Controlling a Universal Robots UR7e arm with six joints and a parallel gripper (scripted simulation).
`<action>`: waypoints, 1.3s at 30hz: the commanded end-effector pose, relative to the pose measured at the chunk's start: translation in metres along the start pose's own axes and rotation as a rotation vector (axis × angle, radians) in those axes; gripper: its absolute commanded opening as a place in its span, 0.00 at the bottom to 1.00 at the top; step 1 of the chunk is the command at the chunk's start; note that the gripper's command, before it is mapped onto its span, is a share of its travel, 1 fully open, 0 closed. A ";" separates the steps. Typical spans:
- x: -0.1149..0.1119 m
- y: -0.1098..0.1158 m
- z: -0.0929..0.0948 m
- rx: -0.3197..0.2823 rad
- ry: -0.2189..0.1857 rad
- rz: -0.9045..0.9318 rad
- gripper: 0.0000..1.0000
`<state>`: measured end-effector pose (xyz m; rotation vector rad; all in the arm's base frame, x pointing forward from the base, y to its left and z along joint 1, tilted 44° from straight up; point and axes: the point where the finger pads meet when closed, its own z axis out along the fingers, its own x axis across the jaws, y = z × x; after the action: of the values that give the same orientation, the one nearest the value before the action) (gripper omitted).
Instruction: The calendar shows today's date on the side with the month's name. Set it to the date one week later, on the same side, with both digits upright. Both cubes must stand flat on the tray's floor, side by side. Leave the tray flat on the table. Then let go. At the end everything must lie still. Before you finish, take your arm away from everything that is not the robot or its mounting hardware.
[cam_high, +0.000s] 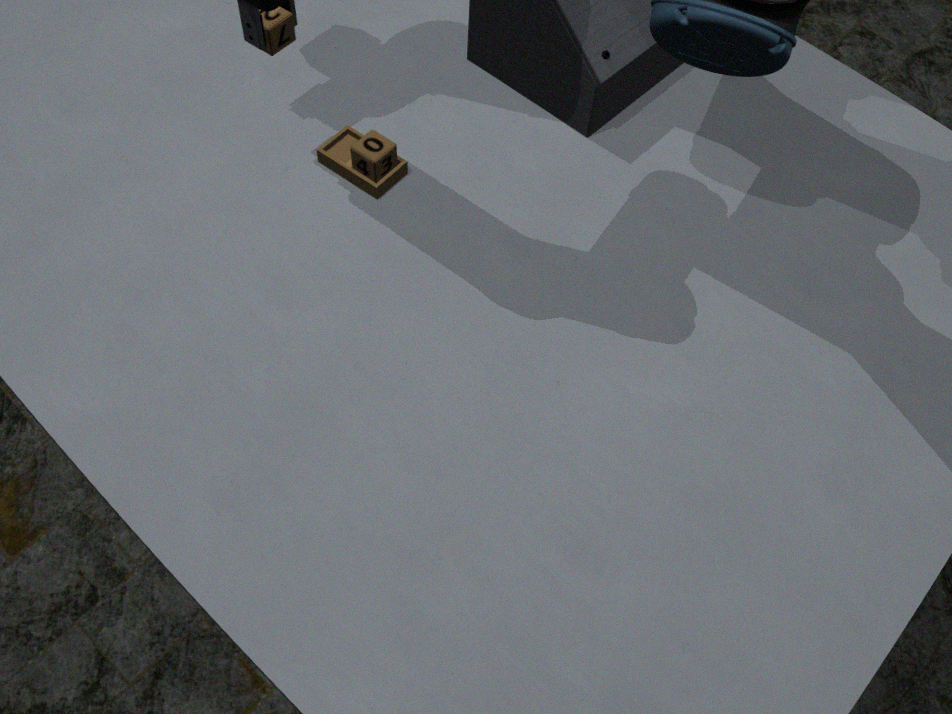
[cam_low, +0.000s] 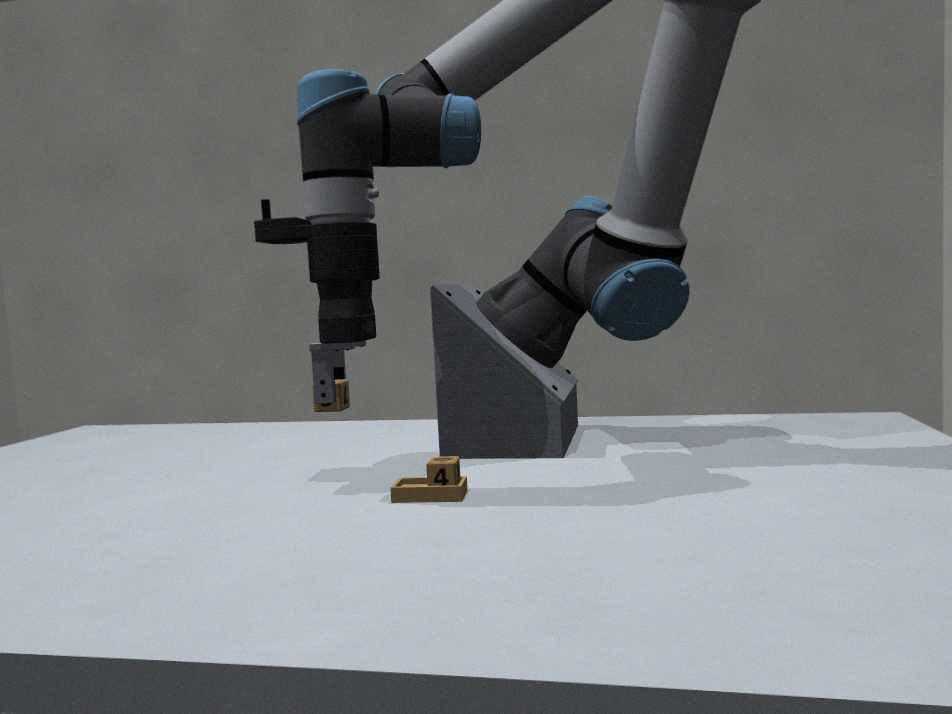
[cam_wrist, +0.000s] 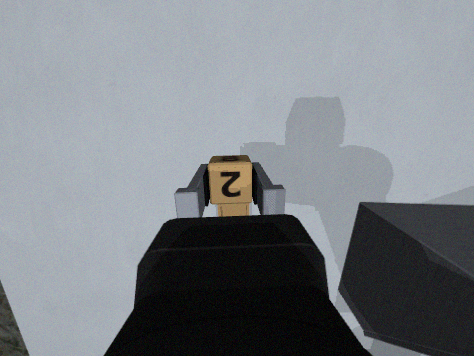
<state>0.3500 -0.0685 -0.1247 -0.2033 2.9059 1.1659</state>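
- Gripping one wooden cube (cam_wrist: 229, 184), the gripper (cam_wrist: 229, 192) hangs high above the table (cam_low: 230, 537), left of the tray (cam_low: 411, 491).
- Second cube (cam_low: 442, 471) stands in the tray's right half, "4" facing front.

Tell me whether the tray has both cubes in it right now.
No, only one. One cube stands in the tray; the other cube is clamped in the pincer, high above the table.

High oblique top view, low frontal exterior, close wrist view; shared: table, mount, gripper and held cube.
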 end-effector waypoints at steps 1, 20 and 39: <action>-0.001 0.027 -0.003 -0.001 0.002 -0.005 0.60; 0.002 0.088 -0.007 0.000 0.001 -0.013 0.60; 0.003 0.089 0.017 -0.003 0.003 -0.012 0.60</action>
<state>0.3368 -0.0041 -0.0666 -0.2219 2.9015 1.1667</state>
